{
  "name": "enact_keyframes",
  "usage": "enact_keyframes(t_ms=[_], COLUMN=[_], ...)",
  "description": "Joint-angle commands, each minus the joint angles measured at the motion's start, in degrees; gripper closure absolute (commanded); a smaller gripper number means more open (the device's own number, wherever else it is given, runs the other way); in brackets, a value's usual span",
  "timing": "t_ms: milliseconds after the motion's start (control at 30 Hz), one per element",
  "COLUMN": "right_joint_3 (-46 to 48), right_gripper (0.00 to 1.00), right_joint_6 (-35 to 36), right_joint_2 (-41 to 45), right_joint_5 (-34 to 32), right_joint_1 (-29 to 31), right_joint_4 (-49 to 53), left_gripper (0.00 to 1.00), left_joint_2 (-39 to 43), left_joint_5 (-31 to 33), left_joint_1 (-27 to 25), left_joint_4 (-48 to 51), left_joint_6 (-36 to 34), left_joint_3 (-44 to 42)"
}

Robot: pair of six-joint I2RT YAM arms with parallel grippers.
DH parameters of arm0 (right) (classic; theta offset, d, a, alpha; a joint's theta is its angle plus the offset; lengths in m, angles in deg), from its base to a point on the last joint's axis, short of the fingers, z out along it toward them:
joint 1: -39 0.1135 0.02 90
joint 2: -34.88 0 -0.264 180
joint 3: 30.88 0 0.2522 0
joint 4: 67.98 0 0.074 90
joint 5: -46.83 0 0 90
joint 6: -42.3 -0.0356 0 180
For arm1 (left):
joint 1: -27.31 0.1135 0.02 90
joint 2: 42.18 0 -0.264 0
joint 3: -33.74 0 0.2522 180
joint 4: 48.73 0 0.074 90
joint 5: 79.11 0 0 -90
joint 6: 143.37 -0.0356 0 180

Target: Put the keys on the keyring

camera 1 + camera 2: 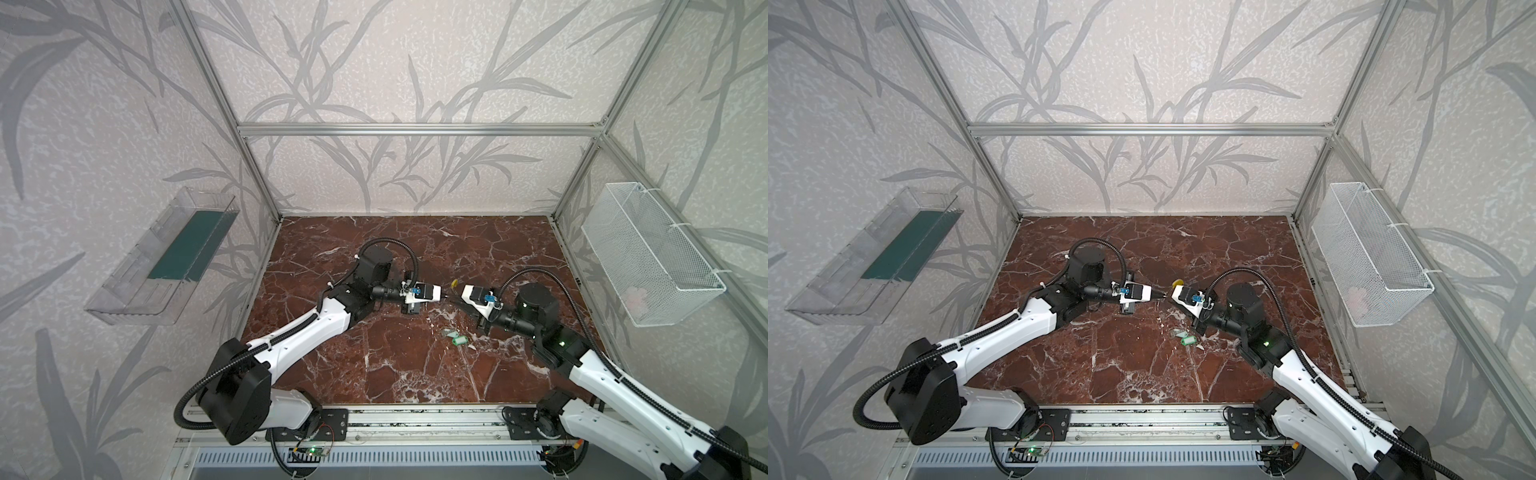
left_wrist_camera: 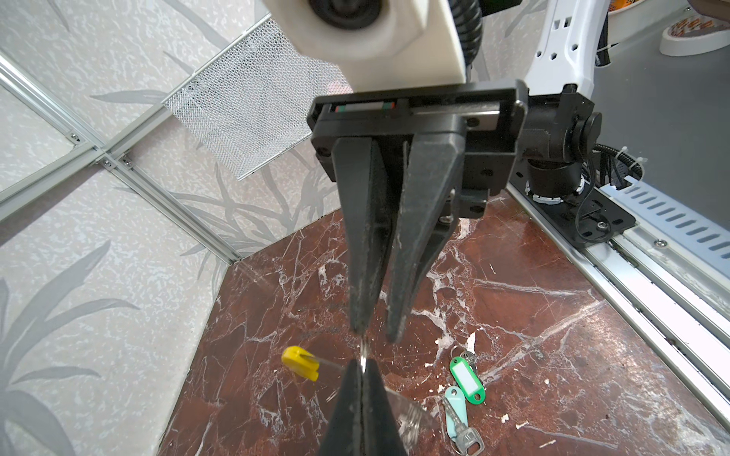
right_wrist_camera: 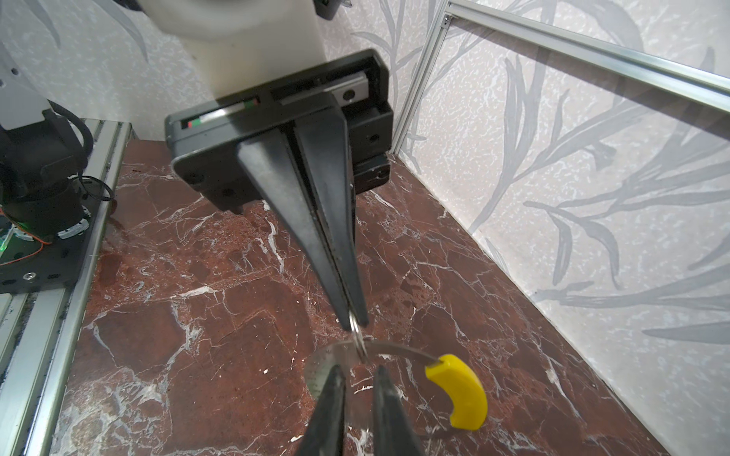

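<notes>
The left claw is clamped on the keyring in the air; the right claw is a little apart, maybe touching it. Hold steady and fetch the keys at its six o'clock.

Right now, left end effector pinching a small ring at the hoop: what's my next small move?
Probably nudge the left end effector forward, sliding the small ring onto the hoop: the ring just meets its band, and both keys lie loose.

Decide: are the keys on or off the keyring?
Off: both keys lie on the marble table, apart from the keyring; the left gripper pinches only a small ring.
</notes>
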Motion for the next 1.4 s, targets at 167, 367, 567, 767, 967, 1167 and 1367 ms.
enact_keyframes(t_ms=[167, 367, 567, 767, 967, 1167, 1367], right_joint_3=[0.44, 0.19, -0.02, 1.79, 6.31, 8.46, 8.42], right_gripper=[0.84, 0.85, 0.94, 1.0, 1.0, 1.0, 1.0], right_joint_6=[0.55, 0.73, 1.43, 0.22, -6.58, -11.06, -12.64], right_joint_2=[0.5, -0.09, -0.41, 0.87, 2.28, 1.22, -0.6], right_joint_5=[-1.28, -1.65, -2.16, -3.53, -3.88, -2.36, -0.44], right_joint_1=[1.24, 1.65, 2.2, 2.32, 2.37, 2.31, 2.31], right_joint_4=[-2.74, -2.42, -1.64, -4.09, -14.5, -22.38, -26.1], left_gripper=[1.0, 1.0, 1.0, 0.9, 0.76, 0.77, 0.78], left_joint_2=[1.31, 1.49, 1.58, 2.15, 5.45, 7.7, 7.65], left_joint_5=[-3.13, -3.5, -3.68, -1.45, 3.64, 3.77, 3.69], left_joint_1=[-0.55, -0.88, -1.07, -0.98, 0.42, 0.78, 0.75], left_joint_4=[-0.45, 0.77, 1.82, -1.45, -14.44, -15.5, -17.22], left_joint_6=[-1.37, -1.44, -1.55, 2.49, 15.29, 19.35, 21.61], left_joint_3=[0.63, 1.09, 1.67, 0.42, -6.9, -10.05, -10.75])
